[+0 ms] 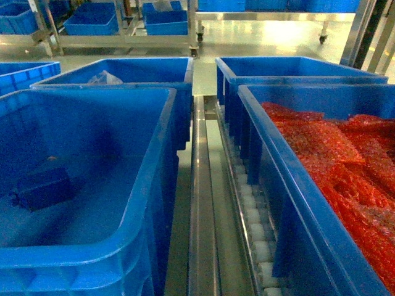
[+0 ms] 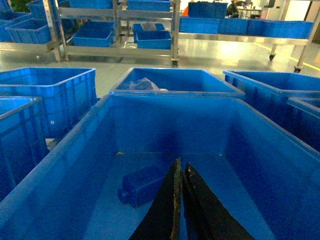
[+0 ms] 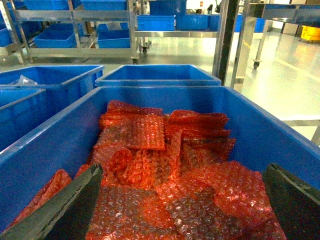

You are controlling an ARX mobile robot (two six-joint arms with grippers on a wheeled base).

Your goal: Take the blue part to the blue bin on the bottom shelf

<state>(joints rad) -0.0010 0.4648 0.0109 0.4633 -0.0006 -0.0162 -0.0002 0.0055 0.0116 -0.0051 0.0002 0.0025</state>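
1. Apparently the task is at its start: the blue part (image 1: 43, 188) lies loose on the floor of a blue crate (image 1: 154, 185) at the left of the head view, and nothing has hold of it. That crate is where the part is picked from.

2. What is left, as I judge it, is everything: grasp the part, lift it clear of the crate walls, carry it to the blue bin on the bottom shelf, and let go. Which crate is that bin, I cannot tell from these views.

3. In the left wrist view the left gripper (image 2: 181, 172) hangs inside the crate with its two dark fingers (image 2: 165, 210) pressed together, tips meeting, holding nothing.

4. The part (image 2: 142, 185) lies just to the left of those fingertips and partly behind the left finger, not between them. Whether the finger touches it I cannot tell. The fingers would have to part and shift left before they could close on it.

5. The right gripper (image 3: 182, 172) is spread wide and empty above a blue crate (image 3: 45, 145) of red bubble-wrap bags (image 3: 165, 165), well apart from the part.
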